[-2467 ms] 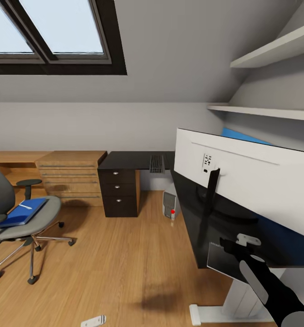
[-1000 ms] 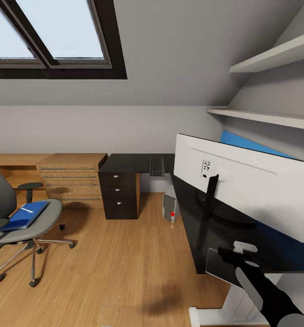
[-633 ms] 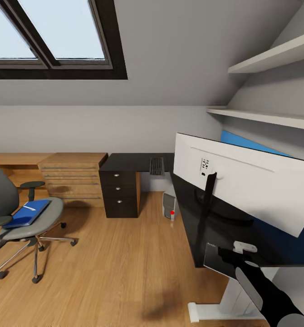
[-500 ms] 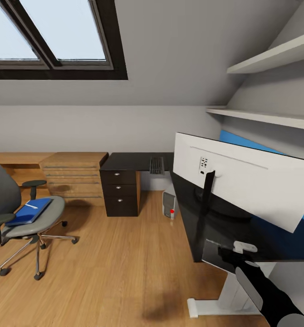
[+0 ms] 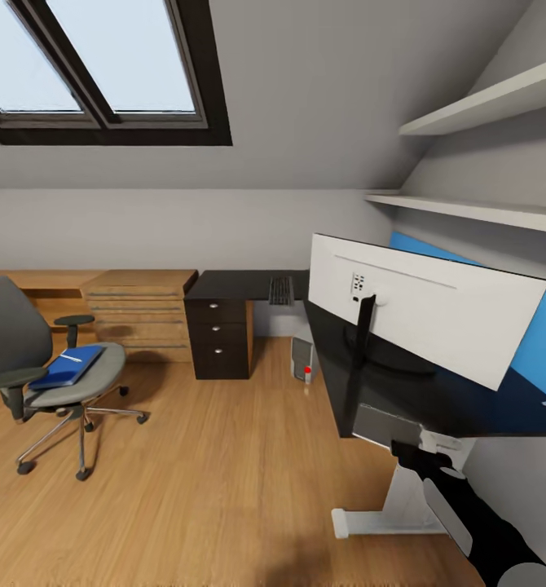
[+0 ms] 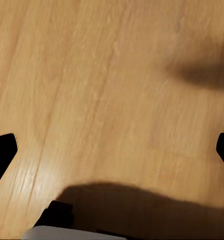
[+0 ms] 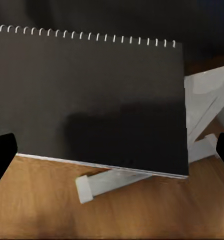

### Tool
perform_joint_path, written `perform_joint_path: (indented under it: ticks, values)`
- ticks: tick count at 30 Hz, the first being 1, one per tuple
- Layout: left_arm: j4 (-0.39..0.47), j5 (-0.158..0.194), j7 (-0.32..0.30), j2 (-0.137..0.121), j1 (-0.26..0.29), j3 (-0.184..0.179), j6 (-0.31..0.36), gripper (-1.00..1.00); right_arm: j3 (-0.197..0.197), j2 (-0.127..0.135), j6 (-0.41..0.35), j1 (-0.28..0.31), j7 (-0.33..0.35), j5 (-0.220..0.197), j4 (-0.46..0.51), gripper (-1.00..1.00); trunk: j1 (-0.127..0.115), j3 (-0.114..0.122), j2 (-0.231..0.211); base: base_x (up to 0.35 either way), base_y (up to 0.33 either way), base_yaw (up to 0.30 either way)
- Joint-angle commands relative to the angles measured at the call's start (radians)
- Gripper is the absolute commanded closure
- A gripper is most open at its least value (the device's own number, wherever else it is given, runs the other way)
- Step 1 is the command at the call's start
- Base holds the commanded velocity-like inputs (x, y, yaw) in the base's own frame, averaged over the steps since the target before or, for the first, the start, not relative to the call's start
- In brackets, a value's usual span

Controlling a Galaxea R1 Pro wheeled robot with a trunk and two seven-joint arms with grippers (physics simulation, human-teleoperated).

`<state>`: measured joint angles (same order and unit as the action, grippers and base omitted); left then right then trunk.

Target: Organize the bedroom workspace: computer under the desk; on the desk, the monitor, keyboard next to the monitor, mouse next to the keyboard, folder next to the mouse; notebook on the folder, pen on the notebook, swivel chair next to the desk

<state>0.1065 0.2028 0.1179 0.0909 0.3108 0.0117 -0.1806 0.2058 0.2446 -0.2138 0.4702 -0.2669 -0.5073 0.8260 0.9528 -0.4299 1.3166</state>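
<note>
The swivel chair (image 5: 28,359) stands on the floor at the left, with the blue folder (image 5: 68,368) on its seat and the white pen (image 5: 71,358) lying on the folder. On the black desk (image 5: 468,403) at the right the monitor (image 5: 428,318) shows its white back. The keyboard (image 5: 280,290) lies on the desk's far wing, and the computer (image 5: 302,359) stands under it. A dark spiral notebook (image 7: 91,100) lies at the desk's near corner (image 5: 385,425), jutting past the edge. My right gripper (image 5: 424,451) hovers open over the notebook. My left gripper (image 6: 112,150) is open above bare floor. The mouse is out of view.
A light wooden drawer chest (image 5: 147,314) and a dark drawer unit (image 5: 217,338) stand along the back wall. The desk's white leg and foot (image 5: 387,514) are just below the notebook. Wall shelves (image 5: 477,102) hang above the desk. Wooden floor (image 5: 224,456) stretches between chair and desk.
The whole view has shifted: chair, chest and desk now sit differently in the picture and look a little farther away. My right gripper stays open over the notebook at the desk corner.
</note>
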Motion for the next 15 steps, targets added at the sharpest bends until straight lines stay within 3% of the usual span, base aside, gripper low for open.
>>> perform_joint_path:
  ticks: [1, 6, 11, 15]
  values:
    - [-0.001, 0.004, 0.002, 0.0, 0.001, 0.001, -0.003, -1.0, 0.005, 0.001, -0.003, 0.001, -0.009, -0.008, 0.002, -1.0, -0.001, -0.001, 0.001, -0.275, 0.0, 0.0]
    - [-0.001, 0.004, 0.001, 0.001, 0.001, 0.001, -0.004, -1.0, 0.005, 0.001, -0.001, 0.001, -0.009, -0.009, 0.002, -1.0, -0.001, -0.001, 0.001, -0.252, 0.0, 0.0]
    - [-0.001, 0.004, 0.001, 0.001, 0.001, 0.001, -0.005, -1.0, -0.001, 0.001, 0.003, 0.001, -0.01, -0.011, 0.002, -1.0, -0.001, -0.001, 0.001, -0.109, 0.0, 0.0]
    - [-0.001, 0.004, 0.002, 0.001, 0.001, 0.001, -0.005, -1.0, -0.042, 0.001, 0.014, 0.001, -0.01, -0.019, 0.0, -1.0, -0.001, -0.001, 0.001, -0.039, 0.0, 0.0]
